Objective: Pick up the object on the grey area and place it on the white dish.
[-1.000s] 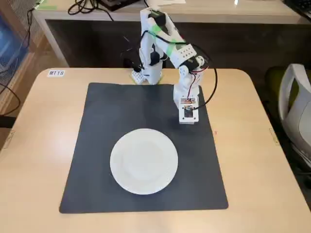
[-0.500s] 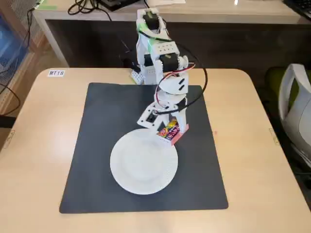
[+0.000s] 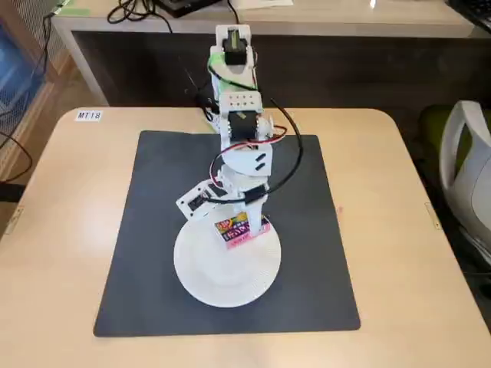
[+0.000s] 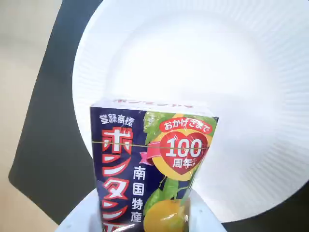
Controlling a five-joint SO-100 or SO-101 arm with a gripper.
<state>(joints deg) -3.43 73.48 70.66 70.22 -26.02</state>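
The object, a small flat box (image 3: 242, 228), shows yellow-orange with red and pink print in the fixed view. In the wrist view the box (image 4: 149, 164) shows a dark blue face with red letters and yellow fruit. My gripper (image 3: 244, 216) is shut on it, and its white fingers (image 4: 205, 220) flank the box's lower end. The box is over the far rim of the white dish (image 3: 226, 268), a plain round plate that fills most of the wrist view (image 4: 207, 72). I cannot tell whether the box touches the plate. The plate lies on the grey mat (image 3: 153, 230).
The mat lies on a light wooden table (image 3: 61, 230) with a small label (image 3: 89, 115) at its far left corner. A desk with cables (image 3: 138, 11) stands behind the table, and a white chair (image 3: 468, 176) is at the right.
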